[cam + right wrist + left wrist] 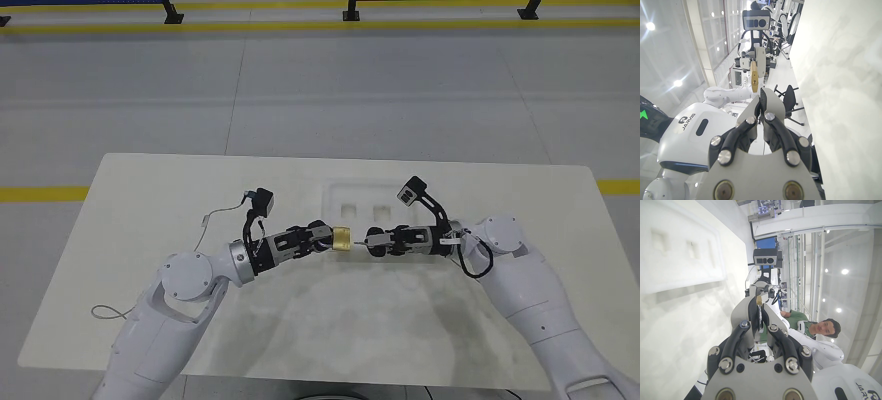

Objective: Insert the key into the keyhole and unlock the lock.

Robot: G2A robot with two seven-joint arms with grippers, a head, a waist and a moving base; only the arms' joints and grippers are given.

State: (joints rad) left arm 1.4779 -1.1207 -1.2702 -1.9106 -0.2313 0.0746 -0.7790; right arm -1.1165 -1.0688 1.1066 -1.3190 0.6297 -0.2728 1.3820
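Observation:
A brass padlock (342, 238) hangs above the middle of the table, with my left gripper (325, 237) shut on its silver shackle (759, 318). The left wrist view shows only a sliver of the brass body (759, 302) past that gripper (758, 307). My right gripper (373, 243) faces it from the other side, shut on a thin silver key (361, 243) that points at the lock. In the right wrist view the padlock (754, 77) stands just beyond the shut gripper (760, 95). Its keyhole (754, 82) is bare, and the key's blade is hidden between the pads.
A white foam tray (365, 190) with small recesses lies on the white table (150, 230) just behind the grippers. A thin cable (105, 312) trails near the table's left front edge. The table ends close behind the tray.

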